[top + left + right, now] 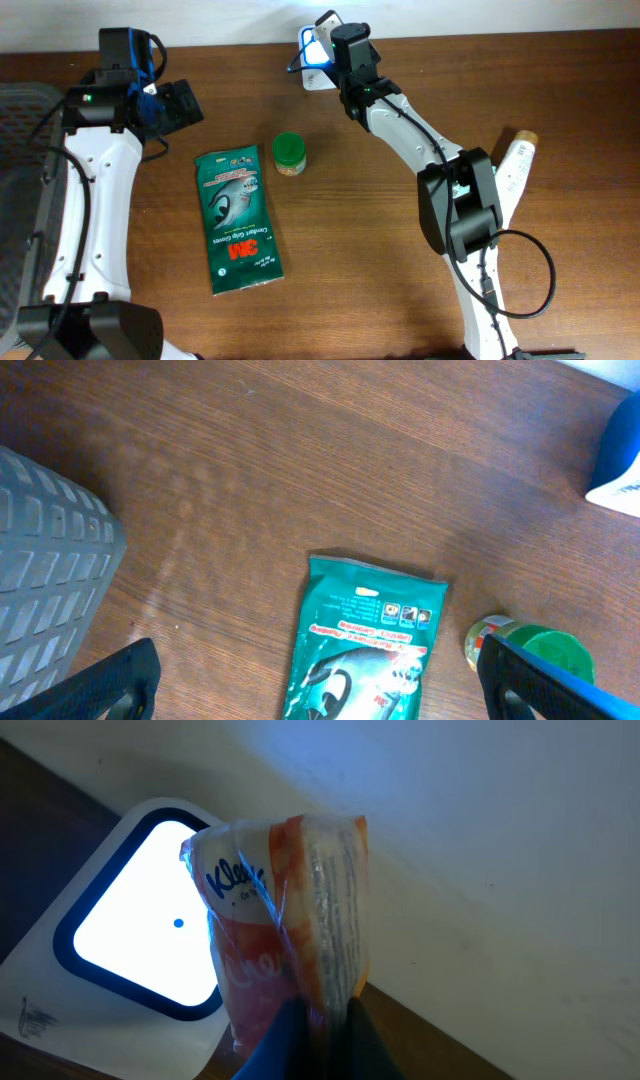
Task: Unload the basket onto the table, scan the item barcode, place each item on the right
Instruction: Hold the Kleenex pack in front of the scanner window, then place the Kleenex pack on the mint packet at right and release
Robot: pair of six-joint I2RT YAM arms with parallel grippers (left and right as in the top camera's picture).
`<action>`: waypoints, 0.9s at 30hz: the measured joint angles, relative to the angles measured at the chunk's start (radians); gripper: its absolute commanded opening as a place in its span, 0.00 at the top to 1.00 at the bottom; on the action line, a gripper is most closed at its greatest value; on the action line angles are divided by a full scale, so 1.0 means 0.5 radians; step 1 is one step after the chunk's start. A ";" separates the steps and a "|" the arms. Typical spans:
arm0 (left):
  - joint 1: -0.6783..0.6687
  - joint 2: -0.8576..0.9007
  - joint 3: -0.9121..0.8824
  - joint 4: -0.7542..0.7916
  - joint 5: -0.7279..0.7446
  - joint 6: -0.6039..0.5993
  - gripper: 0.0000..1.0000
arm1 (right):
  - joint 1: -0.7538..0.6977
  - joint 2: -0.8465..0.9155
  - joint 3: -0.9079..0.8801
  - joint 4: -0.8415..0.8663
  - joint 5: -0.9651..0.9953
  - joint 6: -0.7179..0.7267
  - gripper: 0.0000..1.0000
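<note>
Above wood table [360, 260], right tool [322, 1022] pinches tissue pack [290, 900] (scanner [120, 925] partly hidden).

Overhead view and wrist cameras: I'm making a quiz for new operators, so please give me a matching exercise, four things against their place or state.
1. tissue pack
2. green pouch
3. green-lidded jar
4. left gripper

A. open, holding nothing
B. upright beside the pouch's top corner
C. clamped in the right gripper, at the lit scanner
D. flat on the table

Pairs: 1-C, 2-D, 3-B, 4-A
</note>
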 measured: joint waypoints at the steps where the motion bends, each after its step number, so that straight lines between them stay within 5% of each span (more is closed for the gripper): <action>1: 0.000 0.000 0.000 0.000 -0.001 0.000 0.01 | 0.000 0.000 0.000 -0.002 0.000 -0.004 0.96; 14: 0.000 0.000 0.000 0.000 -0.001 0.000 0.01 | -0.012 -0.357 0.001 -0.461 -0.301 0.356 0.96; 27: 0.000 0.000 0.000 0.001 -0.001 0.000 0.01 | -0.405 -1.025 0.020 -2.045 -1.066 1.137 0.96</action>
